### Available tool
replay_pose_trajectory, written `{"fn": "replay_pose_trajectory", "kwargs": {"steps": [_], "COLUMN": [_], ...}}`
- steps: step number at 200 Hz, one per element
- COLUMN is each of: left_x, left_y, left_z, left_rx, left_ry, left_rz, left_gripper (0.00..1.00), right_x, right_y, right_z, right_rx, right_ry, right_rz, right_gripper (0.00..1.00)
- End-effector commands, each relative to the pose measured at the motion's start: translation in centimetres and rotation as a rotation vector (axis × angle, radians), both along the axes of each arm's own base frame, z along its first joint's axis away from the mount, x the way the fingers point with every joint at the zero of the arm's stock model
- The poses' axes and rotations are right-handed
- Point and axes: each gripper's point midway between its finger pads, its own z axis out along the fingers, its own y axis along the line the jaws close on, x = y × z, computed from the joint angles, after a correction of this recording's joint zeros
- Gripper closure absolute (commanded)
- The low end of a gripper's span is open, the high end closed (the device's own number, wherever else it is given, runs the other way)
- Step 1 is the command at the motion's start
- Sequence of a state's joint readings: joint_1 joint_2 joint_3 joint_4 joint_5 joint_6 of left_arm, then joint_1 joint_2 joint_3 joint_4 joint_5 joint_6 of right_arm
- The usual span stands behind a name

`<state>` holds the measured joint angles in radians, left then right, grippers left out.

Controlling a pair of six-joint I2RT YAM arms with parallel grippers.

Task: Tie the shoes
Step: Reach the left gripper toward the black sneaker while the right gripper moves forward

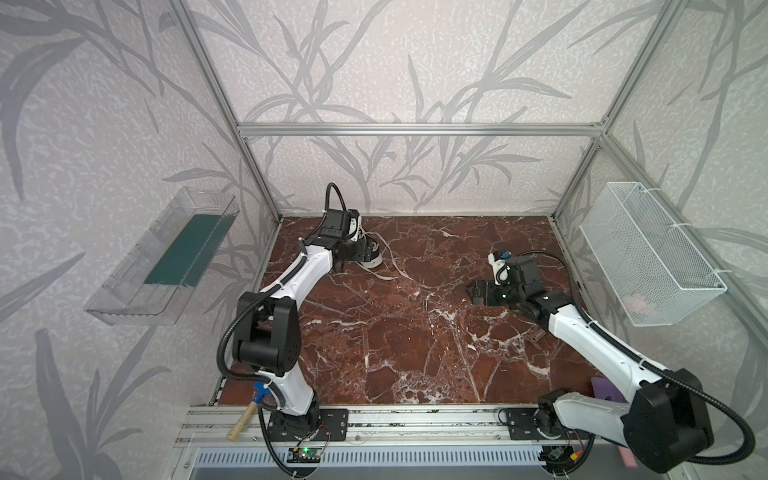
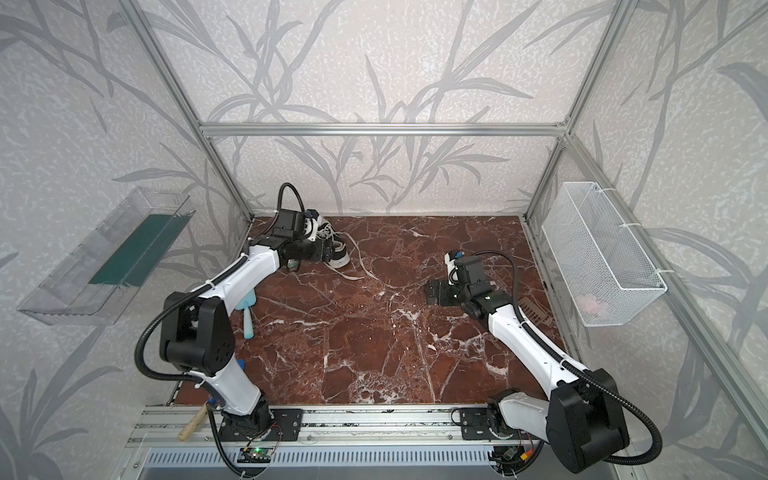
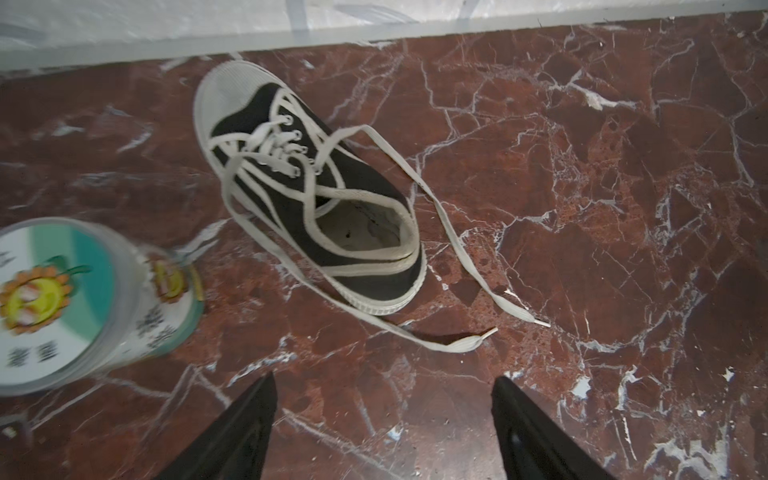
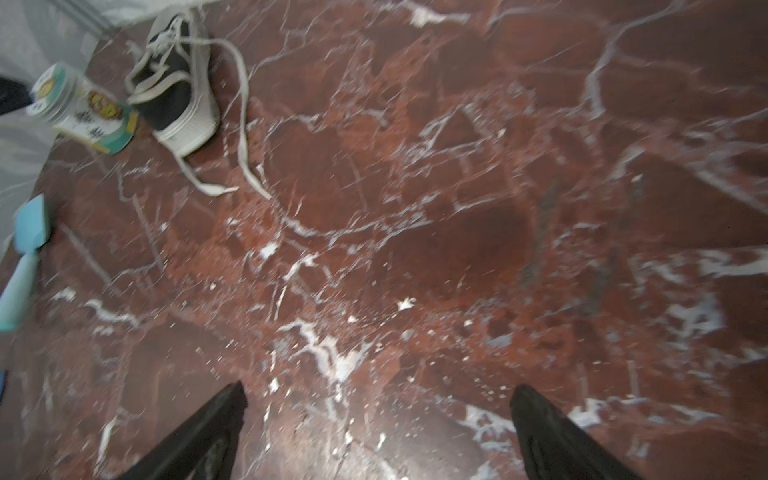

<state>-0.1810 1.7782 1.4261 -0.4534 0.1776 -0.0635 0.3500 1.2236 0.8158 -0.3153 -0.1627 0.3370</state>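
Left wrist view: sneaker (image 3: 307, 195) upright, laces (image 3: 461, 344) untied, ends trailing on the surface (image 3: 602, 216). In both top views it sits at 11 o'clock. Left pincer (image 3: 384, 378) wide, empty; right pincer (image 4: 380, 388) wide, empty. Best, likely: pinch one lace end each, near the tips.

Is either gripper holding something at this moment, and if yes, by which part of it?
Nothing is held. The left gripper and the right gripper both stand open and empty; the sneaker and its laces lie untouched.

A labelled tub (image 3: 83, 299) sits on the marble tabletop (image 3: 582, 208), and a blue spatula (image 2: 248, 320) lies near its left edge.
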Motion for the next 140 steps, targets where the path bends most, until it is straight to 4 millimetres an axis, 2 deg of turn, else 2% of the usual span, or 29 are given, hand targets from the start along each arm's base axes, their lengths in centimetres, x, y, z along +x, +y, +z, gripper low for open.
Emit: {"fn": "replay_pose_trajectory", "kwargs": {"steps": [1, 22, 55, 100, 140], "left_x": [-0.1, 1.6, 3.6, 3.9, 4.0], "left_y": [-1.5, -2.4, -4.1, -4.9, -5.5], "left_z": [-1.7, -2.8, -3.8, -6.6, -7.3], "left_rx": [-0.016, -0.010, 0.012, 0.140, 0.190], "left_ry": [0.115, 0.143, 0.154, 0.256, 0.290], "left_rz": [-0.067, -0.102, -0.151, -0.216, -0.245], "left_gripper": [0.21, 0.26, 0.32, 0.41, 0.51], "right_x": [-0.8, -1.0, -1.7, -2.6, -2.5], "right_y": [1.6, 2.2, 1.9, 1.3, 1.3], "right_z": [0.4, 0.4, 0.3, 0.1, 0.5], "right_rx": [0.065, 0.066, 0.041, 0.008, 0.018], "right_ry": [0.080, 0.108, 0.115, 0.119, 0.108], "right_rz": [0.036, 0.061, 0.077, 0.086, 0.081], "right_gripper": [0.01, 0.01, 0.01, 0.01, 0.01]}}
